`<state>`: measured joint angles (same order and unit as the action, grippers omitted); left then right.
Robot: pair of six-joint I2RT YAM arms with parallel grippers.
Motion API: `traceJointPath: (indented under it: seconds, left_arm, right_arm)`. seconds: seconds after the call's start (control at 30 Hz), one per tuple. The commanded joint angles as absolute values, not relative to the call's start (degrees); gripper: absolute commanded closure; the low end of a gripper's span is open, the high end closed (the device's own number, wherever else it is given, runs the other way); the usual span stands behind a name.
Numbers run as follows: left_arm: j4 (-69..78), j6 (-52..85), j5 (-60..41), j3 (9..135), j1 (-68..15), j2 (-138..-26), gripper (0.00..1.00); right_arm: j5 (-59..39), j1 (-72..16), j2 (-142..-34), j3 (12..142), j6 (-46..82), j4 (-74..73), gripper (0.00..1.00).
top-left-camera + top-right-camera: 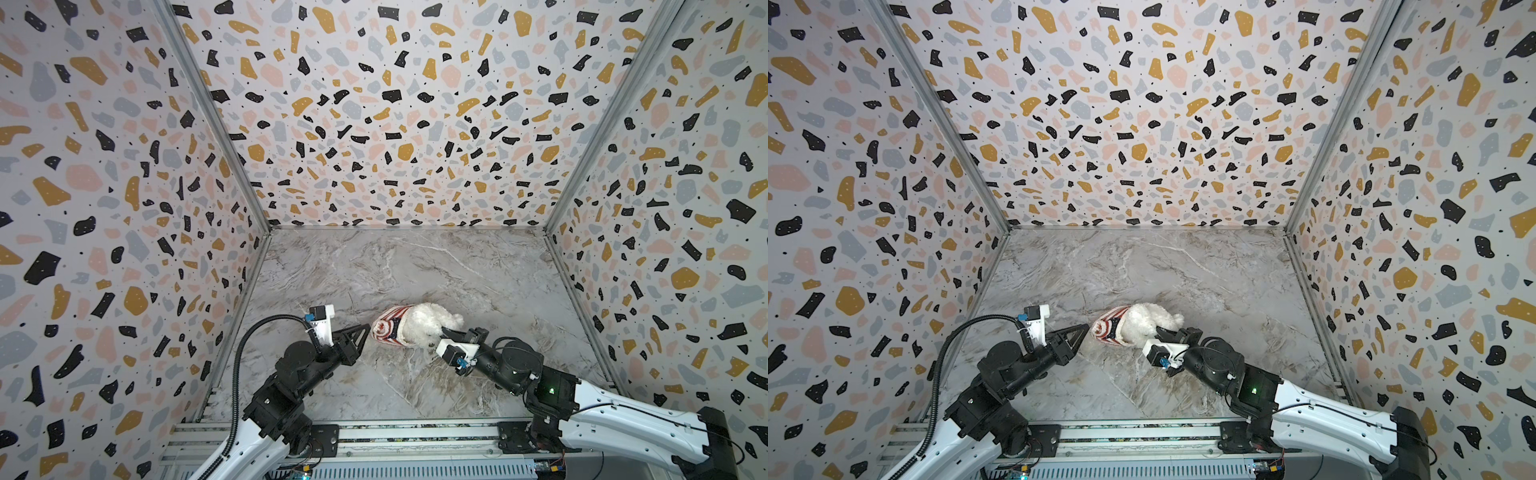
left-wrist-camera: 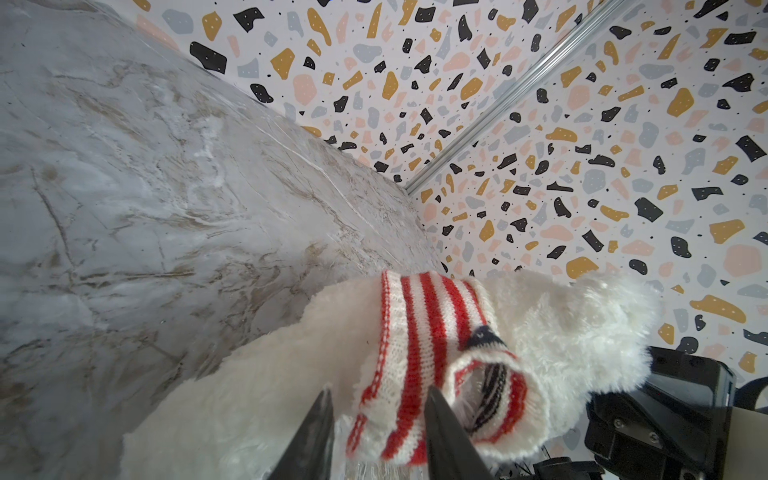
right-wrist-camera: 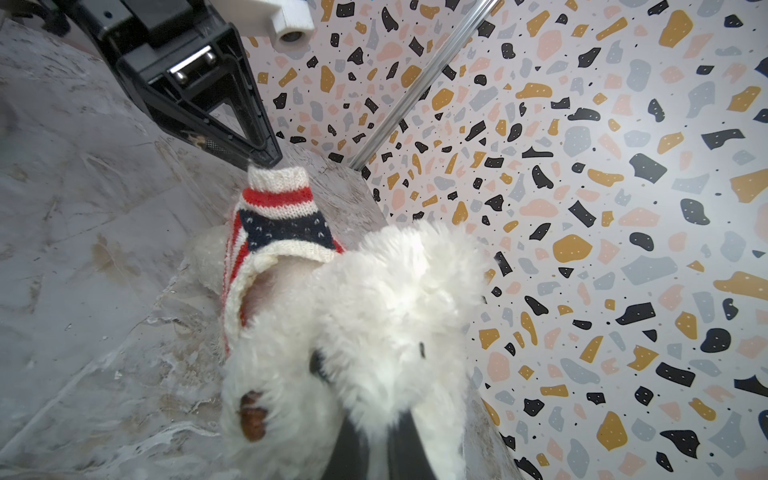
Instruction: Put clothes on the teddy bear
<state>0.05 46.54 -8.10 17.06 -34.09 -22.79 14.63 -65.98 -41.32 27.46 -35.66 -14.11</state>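
The white fluffy teddy bear [image 1: 428,322] [image 1: 1146,320] is held up in the air over the marble table [image 1: 415,270] by my right gripper. A red-and-white striped knit top [image 1: 388,328] [image 1: 1108,326] with a navy patch covers its left end. My left gripper [image 1: 368,328] [image 2: 379,392] meets that end of the top. Its fingers are closing on a fold of the striped knit [image 2: 415,365], and its tip touches the top's white cuff [image 3: 276,176]. My right gripper [image 1: 444,330] [image 3: 378,417] is shut on a tuft of the bear's fur [image 3: 395,311] at its near right side.
Terrazzo-patterned walls [image 1: 395,124] close the table in at the back and on both sides. An aluminium rail [image 1: 415,436] carrying both arm bases runs along the front edge. Both arms reach inward from the front corners, their wrists well above the marble.
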Motion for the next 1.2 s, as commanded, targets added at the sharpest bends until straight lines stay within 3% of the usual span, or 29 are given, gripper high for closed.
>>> traceJointPath:
  seconds: [0.0, 0.6, 0.9, 1.03, 1.17]
  left_arm:
    - [2.0, 45.1, -9.9, 16.7, -33.8, -24.5, 0.65]
    - [8.8, 42.9, -15.4, 16.2, -33.8, -29.7, 0.73]
    - [8.9, 42.5, -14.7, 16.3, -33.8, -30.0, 0.88]
    - [7.6, 42.1, -13.4, 16.6, -33.9, -29.6, 1.00]
    - [5.3, 43.7, -8.5, 16.3, -33.8, -27.9, 1.00]
  right_arm:
    - [15.0, -66.0, -41.0, 28.6, -35.2, -15.7, 1.00]
    - [15.0, -66.2, -42.3, 28.9, -35.6, -16.3, 1.00]
    - [15.4, -66.2, -42.4, 29.2, -35.9, -16.3, 1.00]
    - [15.5, -66.2, -42.5, 29.4, -35.9, -16.2, 1.00]
    - [16.0, -66.2, -42.4, 29.8, -35.4, -15.9, 1.00]
